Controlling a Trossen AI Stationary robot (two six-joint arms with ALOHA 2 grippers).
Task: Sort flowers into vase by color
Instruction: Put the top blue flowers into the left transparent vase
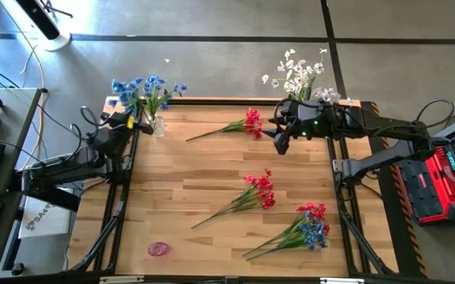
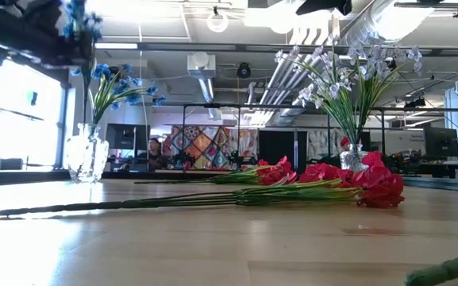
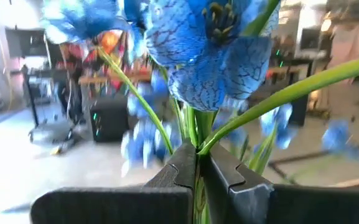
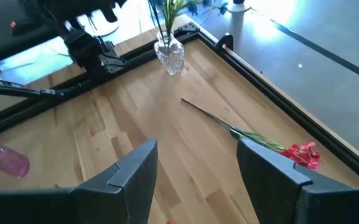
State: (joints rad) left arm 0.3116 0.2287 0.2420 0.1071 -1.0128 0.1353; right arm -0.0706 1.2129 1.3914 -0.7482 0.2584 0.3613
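Note:
My left gripper (image 1: pixel 129 120) stands at the table's far left corner, beside a clear glass vase (image 1: pixel 158 125) that holds blue flowers (image 1: pixel 150 88). It is shut on another blue flower (image 3: pixel 211 43), which shows high up in the low view (image 2: pixel 82 20). My right gripper (image 4: pixel 195 180) hovers open and empty above the far right of the table (image 1: pixel 281 140). A second vase (image 2: pixel 354 156) at the far right holds white flowers (image 1: pixel 300 75). Red flowers (image 1: pixel 251 122) (image 1: pixel 259 192) and a mixed red and blue bunch (image 1: pixel 310 226) lie flat on the table. My left gripper pinches the blue flower's green stems (image 3: pixel 195 127) between its two shut fingers, a short way below the blossoms. The fingers come in about level from the table's left. The flower is lifted clear of the table, its blossoms standing out past the fingertips.
A small pink object (image 1: pixel 158 249) lies near the table's front left. The wooden table (image 1: pixel 211 170) has a raised dark frame around its edge. A desk with a keyboard stands to the left and a red unit (image 1: pixel 436 185) to the right.

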